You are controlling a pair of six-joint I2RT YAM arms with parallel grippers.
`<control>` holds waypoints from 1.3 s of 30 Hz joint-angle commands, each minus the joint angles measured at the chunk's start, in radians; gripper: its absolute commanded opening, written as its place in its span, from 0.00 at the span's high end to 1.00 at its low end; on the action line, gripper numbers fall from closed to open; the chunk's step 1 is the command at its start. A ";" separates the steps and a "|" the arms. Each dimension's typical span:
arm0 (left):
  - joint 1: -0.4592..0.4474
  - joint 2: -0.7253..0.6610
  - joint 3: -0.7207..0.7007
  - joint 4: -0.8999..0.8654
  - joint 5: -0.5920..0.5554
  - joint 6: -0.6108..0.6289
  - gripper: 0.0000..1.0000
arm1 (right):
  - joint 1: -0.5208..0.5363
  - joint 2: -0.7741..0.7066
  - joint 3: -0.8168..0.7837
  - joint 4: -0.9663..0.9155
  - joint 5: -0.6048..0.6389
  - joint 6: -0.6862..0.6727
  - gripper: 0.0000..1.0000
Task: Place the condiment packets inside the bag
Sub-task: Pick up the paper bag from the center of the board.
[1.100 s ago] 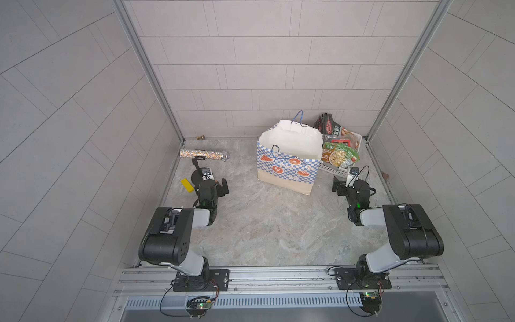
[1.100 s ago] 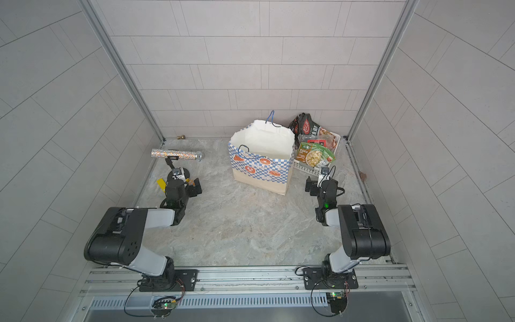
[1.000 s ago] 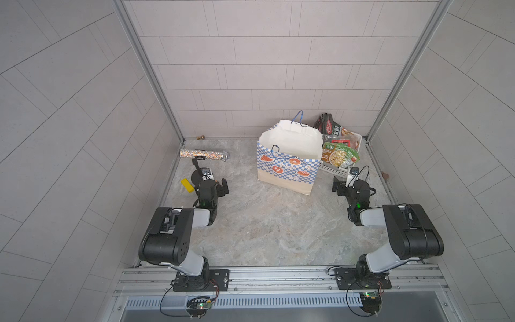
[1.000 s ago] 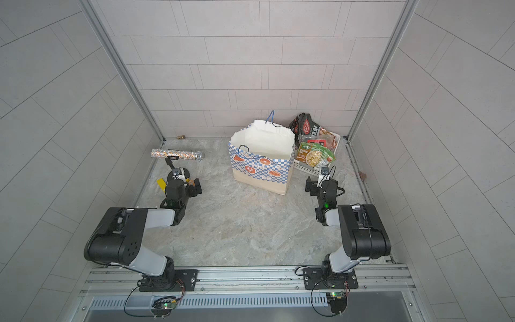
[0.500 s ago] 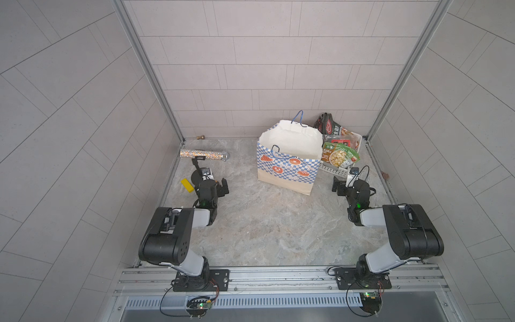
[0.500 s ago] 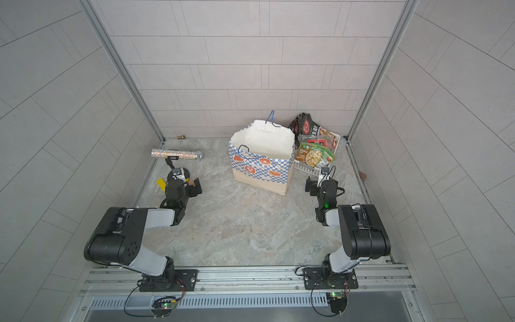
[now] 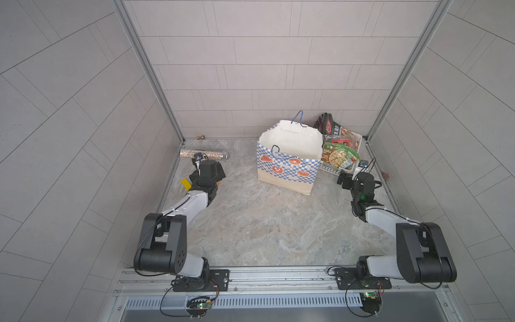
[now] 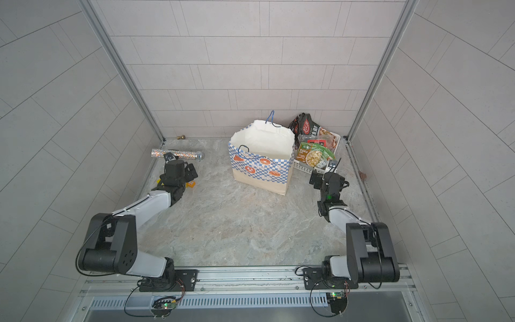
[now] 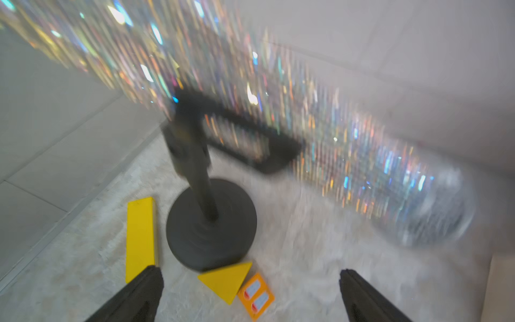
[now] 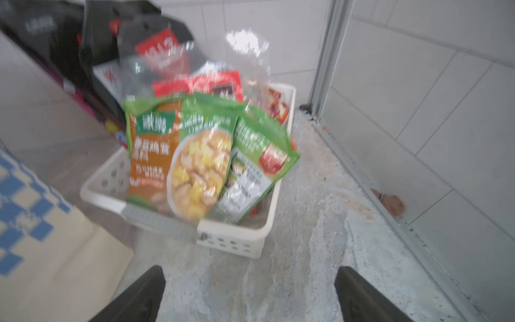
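Top views both showed the bag as the biggest item: upright, mouth open, standing ahead and to the L of your R gripper, well clear of it. On the right wrist cam your R jaws were spread wide and empty, w/ only bare table below them. Straight ahead of that gripper sat the white basket, near the fingertips but apart, its far L side just beside the bag. The condiment packets were piled in the basket: the green-orange one in front, leaning over the rim nearest the gripper, w/ black-and-red ones behind it, farther off.

Your L gripper was also spread wide and empty. Beyond it lay a glitter tube, blurred. Nearer was a black stand w/ a round base, ahead of the fingertips. A yellow block lay by the L fingertip; contact unclear. A yellow wedge sat just beside the stand base, w/ a small orange block just beside the wedge.
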 commanded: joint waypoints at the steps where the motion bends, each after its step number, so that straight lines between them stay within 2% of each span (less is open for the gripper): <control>1: 0.004 0.013 0.228 -0.635 -0.095 -0.366 0.00 | 0.001 -0.129 0.049 -0.313 0.064 0.169 0.03; 2: 0.004 0.032 0.288 -0.725 -0.024 -0.396 0.00 | 0.001 -0.170 0.058 -0.362 0.057 0.190 0.04; 3: 0.004 0.058 0.350 -0.809 0.107 -0.392 0.00 | 0.001 -0.219 0.062 -0.432 0.052 0.219 0.05; 5: 0.004 0.067 0.389 -0.866 0.342 -0.367 0.00 | 0.000 -0.293 0.121 -0.550 0.037 0.239 0.07; 7: 0.000 0.030 0.358 -0.844 0.593 -0.313 0.00 | 0.001 -0.363 0.163 -0.662 -0.007 0.246 0.08; 9: -0.027 -0.074 0.289 -0.786 0.707 -0.294 0.00 | 0.001 -0.426 0.189 -0.738 -0.084 0.222 0.08; 12: -0.093 -0.298 0.207 -0.685 0.750 -0.249 0.00 | 0.001 -0.479 0.233 -0.842 -0.163 0.190 0.08; 14: -0.102 -0.423 0.183 -0.615 0.767 -0.252 0.00 | 0.001 -0.496 0.258 -0.903 -0.191 0.168 0.07; 18: -0.099 -0.621 0.104 -0.521 0.620 -0.388 0.00 | 0.002 -0.516 0.270 -0.951 -0.226 0.154 0.06; 21: -0.098 -0.668 0.100 -0.477 0.655 -0.476 0.00 | 0.002 -0.520 0.261 -0.950 -0.226 0.150 0.06; 24: -0.102 -0.591 0.161 -0.467 0.802 -0.572 0.00 | 0.001 -0.514 0.262 -0.946 -0.227 0.148 0.06; 26: -0.116 -0.515 0.218 -0.471 0.877 -0.591 0.00 | 0.001 -0.506 0.262 -0.941 -0.231 0.149 0.06; 33: -0.302 -0.252 0.376 -0.515 0.770 -0.668 0.02 | 0.001 -0.478 0.257 -0.943 -0.244 0.149 0.05; 39: -0.375 -0.013 0.526 -0.533 0.803 -0.738 0.10 | 0.001 -0.489 0.255 -0.938 -0.239 0.148 0.05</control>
